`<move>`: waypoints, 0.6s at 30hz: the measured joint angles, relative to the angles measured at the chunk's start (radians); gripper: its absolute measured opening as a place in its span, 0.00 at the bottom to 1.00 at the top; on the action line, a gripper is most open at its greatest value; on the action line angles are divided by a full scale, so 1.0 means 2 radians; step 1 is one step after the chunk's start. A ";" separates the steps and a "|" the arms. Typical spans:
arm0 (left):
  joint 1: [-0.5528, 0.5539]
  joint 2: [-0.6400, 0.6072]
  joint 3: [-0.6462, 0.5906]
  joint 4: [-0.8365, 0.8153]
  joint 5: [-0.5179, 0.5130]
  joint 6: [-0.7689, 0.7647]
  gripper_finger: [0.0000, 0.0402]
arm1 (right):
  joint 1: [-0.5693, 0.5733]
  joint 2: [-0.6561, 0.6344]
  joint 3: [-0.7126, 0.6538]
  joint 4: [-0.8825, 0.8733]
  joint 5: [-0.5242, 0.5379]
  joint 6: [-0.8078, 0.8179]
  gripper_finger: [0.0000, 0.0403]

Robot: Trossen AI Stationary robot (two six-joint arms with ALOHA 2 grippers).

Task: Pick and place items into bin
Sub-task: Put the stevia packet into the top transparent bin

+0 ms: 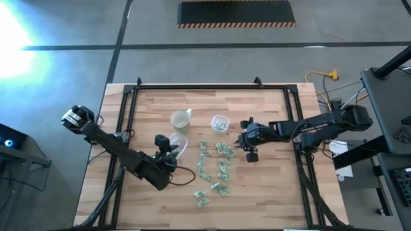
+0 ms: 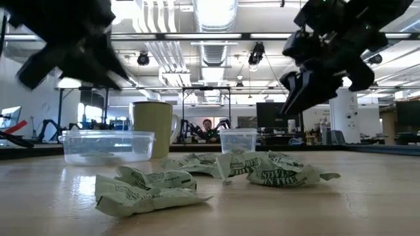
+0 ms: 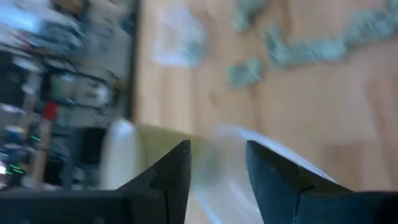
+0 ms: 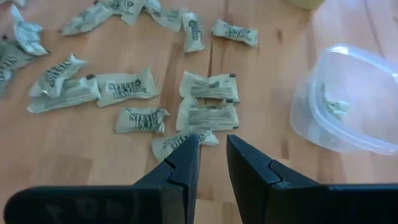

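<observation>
L gripper point(image 1: 168, 145) over bin point(image 1: 178, 145) — open

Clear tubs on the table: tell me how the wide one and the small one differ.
The wide tub is broader than the small tub. The wide tub sits right at the left tool; the small tub stands nearer the right tool. Both are clear plastic with open tops.

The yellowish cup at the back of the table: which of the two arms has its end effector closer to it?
The left. Its end effector hangs just in front of the cup, over a clear bin. The right end effector is farther, off to the cup's right beyond the small clear bin.
</observation>
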 joint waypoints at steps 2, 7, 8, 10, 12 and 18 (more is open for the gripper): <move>0.001 -0.019 0.008 -0.002 -0.030 0.025 0.34 | 0.000 0.022 -0.006 0.027 -0.001 -0.002 0.18; 0.002 -0.076 0.007 0.003 -0.081 0.030 0.34 | 0.000 0.074 -0.004 0.051 -0.001 -0.041 0.18; 0.002 -0.086 0.004 0.004 -0.081 0.023 0.34 | 0.000 0.083 0.000 0.051 -0.002 -0.047 0.18; 0.002 -0.103 -0.004 0.003 -0.078 -0.004 0.34 | 0.000 0.095 0.006 0.051 -0.004 -0.054 0.18; 0.002 -0.112 -0.010 0.006 -0.064 -0.025 0.34 | 0.000 0.104 0.014 0.052 -0.015 -0.055 0.18; 0.002 -0.116 -0.033 0.011 -0.040 -0.034 0.34 | 0.000 0.109 0.028 0.052 -0.077 -0.052 0.18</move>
